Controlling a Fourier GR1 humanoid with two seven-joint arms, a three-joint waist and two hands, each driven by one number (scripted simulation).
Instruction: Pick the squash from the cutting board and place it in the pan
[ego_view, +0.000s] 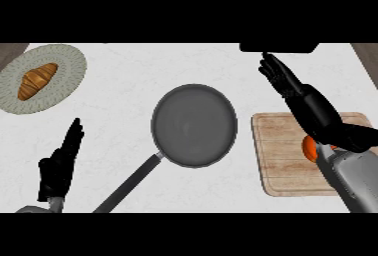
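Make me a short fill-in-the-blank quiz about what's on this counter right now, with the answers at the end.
1. The plate at the far left holds a ____.
2. The pan has nothing in it, and its handle points toward the robot's ____ hand.
3. The orange squash lies on the wooden ____, partly hidden by the right forearm.
4. The right hand stretches past the board with its fingers ____.

Answers: croissant; left; cutting board; straight
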